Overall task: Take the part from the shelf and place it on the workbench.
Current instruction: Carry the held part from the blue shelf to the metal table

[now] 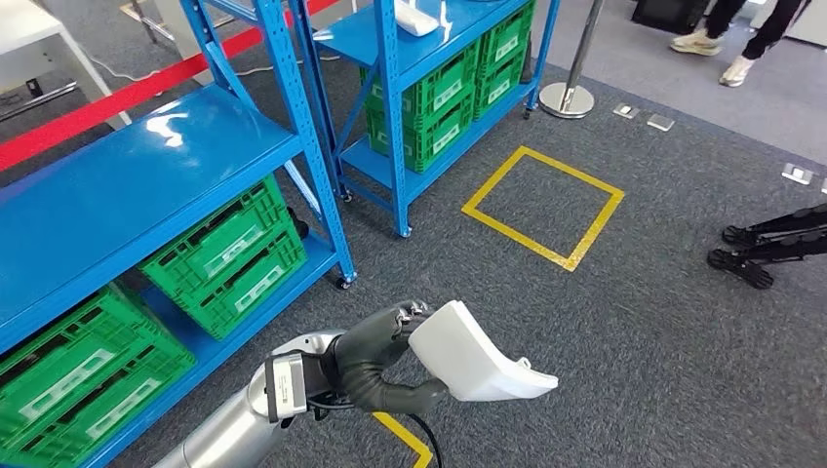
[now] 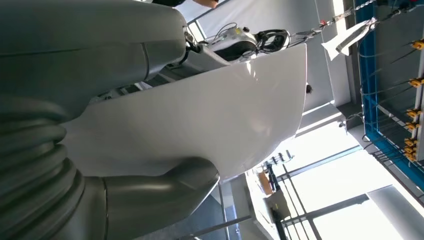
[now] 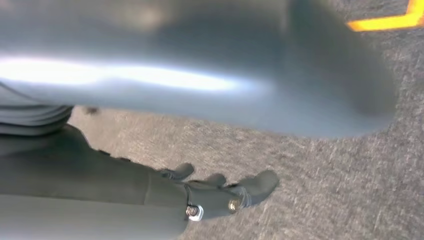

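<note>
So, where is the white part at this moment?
In the head view the white part is low in the middle, held by the left hand over the grey carpet, right of the blue shelf with green crates.

near shelf (image 1: 146, 185): blue steel rack at the left; its upper deck is bare blue, glossy with glare.
near shelf, lower deck: green crates (image 1: 229, 255) stacked in twos, white labels on their fronts; a second stack (image 1: 83, 385) beside it.
far shelf (image 1: 390, 58): second blue rack just behind the first; a white part (image 1: 417, 17) lies on its upper deck.
far shelf, lower decks: more green crates (image 1: 444, 97), stacked, labelled.
floor (image 1: 634, 322): grey carpet; yellow tape square (image 1: 542, 206) in front of the far shelf; a yellow tape corner (image 1: 405, 436) near the bottom edge.
floor, right: black robot legs (image 1: 766, 249); chrome post base (image 1: 567, 98); small metal floor plates (image 1: 648, 117).
</note>
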`<move>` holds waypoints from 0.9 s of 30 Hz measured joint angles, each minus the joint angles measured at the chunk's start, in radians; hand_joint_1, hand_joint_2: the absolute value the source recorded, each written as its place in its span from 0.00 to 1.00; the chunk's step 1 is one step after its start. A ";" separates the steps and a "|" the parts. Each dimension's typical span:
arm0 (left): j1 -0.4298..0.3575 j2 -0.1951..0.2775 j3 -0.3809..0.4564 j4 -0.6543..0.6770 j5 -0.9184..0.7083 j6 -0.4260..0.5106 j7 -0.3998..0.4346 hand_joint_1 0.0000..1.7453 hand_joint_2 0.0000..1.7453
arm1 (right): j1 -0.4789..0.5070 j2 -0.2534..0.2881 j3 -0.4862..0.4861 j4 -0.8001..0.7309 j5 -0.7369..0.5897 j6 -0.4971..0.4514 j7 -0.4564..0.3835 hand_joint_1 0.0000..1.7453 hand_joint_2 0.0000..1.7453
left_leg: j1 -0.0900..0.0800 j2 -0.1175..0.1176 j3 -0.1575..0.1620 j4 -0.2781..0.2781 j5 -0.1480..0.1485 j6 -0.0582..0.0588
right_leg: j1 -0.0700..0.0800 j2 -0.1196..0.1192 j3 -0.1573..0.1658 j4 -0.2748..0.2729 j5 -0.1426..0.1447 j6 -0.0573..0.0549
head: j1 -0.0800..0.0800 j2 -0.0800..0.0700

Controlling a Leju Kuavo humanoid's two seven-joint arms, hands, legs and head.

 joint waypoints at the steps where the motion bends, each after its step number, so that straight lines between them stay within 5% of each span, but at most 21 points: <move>1: 0.002 0.001 0.000 0.000 0.002 0.000 0.003 1.00 1.00 | -0.001 -0.001 0.000 0.000 0.000 0.000 -0.002 0.00 0.00 | 0.001 -0.017 -0.035 0.073 -0.032 -0.002 | 0.000 0.012 -0.001 0.000 0.000 -0.002 | -0.002 0.000; 2: 0.003 0.001 -0.001 0.000 0.002 0.000 0.005 1.00 1.00 | -0.001 -0.002 0.000 0.000 0.000 -0.001 -0.004 0.00 0.00 | 0.001 -0.024 -0.065 0.134 -0.051 -0.003 | 0.000 0.025 -0.001 0.000 0.000 -0.002 | -0.002 0.000; 4: 0.005 0.002 -0.002 -0.001 0.003 0.000 0.005 1.00 1.00 | 0.000 -0.003 0.000 0.000 0.000 -0.001 -0.004 0.00 0.00 | 0.004 -0.028 -0.077 0.147 -0.026 -0.003 | -0.001 0.053 0.000 0.001 0.000 -0.002 | -0.004 0.000; 7: 0.004 0.002 -0.005 -0.003 0.006 0.000 0.010 1.00 1.00 | -0.001 -0.004 0.000 0.000 -0.002 -0.001 -0.009 0.00 0.00 | 0.013 -0.070 0.004 -0.045 0.078 0.001 | -0.001 0.094 0.001 0.005 0.000 0.006 | -0.005 0.000; 9: 0.004 0.002 -0.007 -0.007 0.008 -0.001 0.019 1.00 1.00 | -0.001 -0.005 0.000 0.000 -0.005 -0.001 -0.020 0.00 0.00 | 0.014 -0.099 0.036 -0.119 0.097 0.010 | -0.003 0.117 -0.007 0.007 0.002 0.021 | -0.006 0.000; 11: 0.004 -0.001 -0.008 -0.013 0.008 -0.006 0.029 1.00 1.00 | 0.004 -0.007 0.000 0.000 -0.009 0.000 -0.034 0.00 0.00 | 0.010 -0.088 0.038 -0.123 0.097 0.023 | -0.007 0.135 -0.013 0.002 0.008 0.038 | -0.006 0.000; 14: 0.004 -0.007 -0.008 -0.023 0.002 -0.014 0.043 1.00 1.00 | 0.007 -0.009 0.001 0.000 -0.008 0.002 -0.051 0.00 0.00 | 0.011 -0.054 0.042 -0.134 0.105 0.044 | -0.005 0.079 -0.042 0.059 -0.025 0.051 | 0.000 0.000; 16: 0.005 -0.009 -0.008 -0.025 -0.002 -0.017 0.049 1.00 1.00 | 0.001 -0.010 0.001 0.000 -0.005 0.001 -0.054 0.00 0.00 | 0.008 -0.027 0.041 -0.135 0.105 0.050 | -0.002 0.030 -0.104 0.188 -0.090 0.055 | 0.005 0.000; 18: 0.007 -0.008 -0.010 -0.026 -0.005 -0.018 0.053 1.00 1.00 | -0.001 -0.010 0.002 0.000 -0.001 0.002 -0.050 0.00 0.00 | 0.004 0.001 0.041 -0.134 0.103 0.053 | -0.003 0.019 -0.149 0.285 -0.121 0.057 | 0.006 0.000; 20: 0.008 -0.008 -0.011 -0.028 -0.010 -0.018 0.057 1.00 1.00 | 0.000 -0.010 0.004 0.000 0.002 0.002 -0.044 0.00 0.00 | 0.003 0.025 0.041 -0.133 0.101 0.053 | -0.002 0.012 -0.121 0.242 -0.087 0.055 | 0.007 0.000; 22: 0.007 -0.008 -0.011 -0.034 -0.015 -0.016 0.063 1.00 1.00 | -0.001 -0.011 0.005 0.000 0.004 0.002 -0.039 0.00 0.00 | -0.001 0.045 0.044 -0.130 0.096 0.048 | 0.004 -0.022 -0.039 0.100 -0.033 0.046 | 0.008 0.000; 24: 0.007 -0.008 -0.011 -0.041 -0.020 -0.012 0.070 1.00 1.00 | -0.003 -0.012 0.008 0.000 0.009 0.001 -0.038 0.00 0.00 | -0.006 0.063 0.046 -0.129 0.091 0.040 | 0.011 -0.048 0.006 0.014 -0.010 0.032 | 0.008 0.000; 27: 0.007 -0.006 -0.012 -0.049 -0.025 -0.009 0.077 1.00 1.00 | -0.003 -0.012 0.012 0.000 0.017 0.001 -0.039 0.00 0.00 | -0.006 0.082 0.051 -0.131 0.088 0.024 | 0.012 -0.024 0.003 0.003 -0.006 0.014 | 0.006 0.000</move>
